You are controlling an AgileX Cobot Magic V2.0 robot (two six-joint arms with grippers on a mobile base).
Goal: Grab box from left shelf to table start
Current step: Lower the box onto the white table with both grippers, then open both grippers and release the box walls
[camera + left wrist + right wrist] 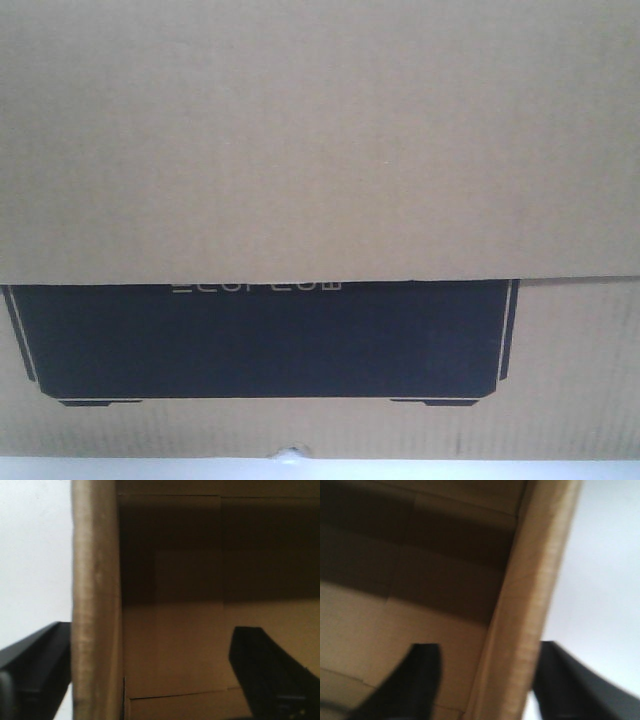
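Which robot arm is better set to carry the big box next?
Neither alone, probably both. The left gripper straddles one wall of the box, a finger on each side; the right gripper straddles another wall. Whether either is pinching is unclear.

Only a pale, featureless surface (pixel 150 470) along the bottom edge of the front view; plain whitish background (pixel 32 555) beside the cardboard in both wrist views.

I see the box (pixel 320 340) close before the front camera, its plain layer (pixel 320 130) above the printed rectangle (pixel 260 340). My left gripper (pixel 150 675) and right gripper (pixel 485 680) each straddle a box wall, one finger inside, one outside
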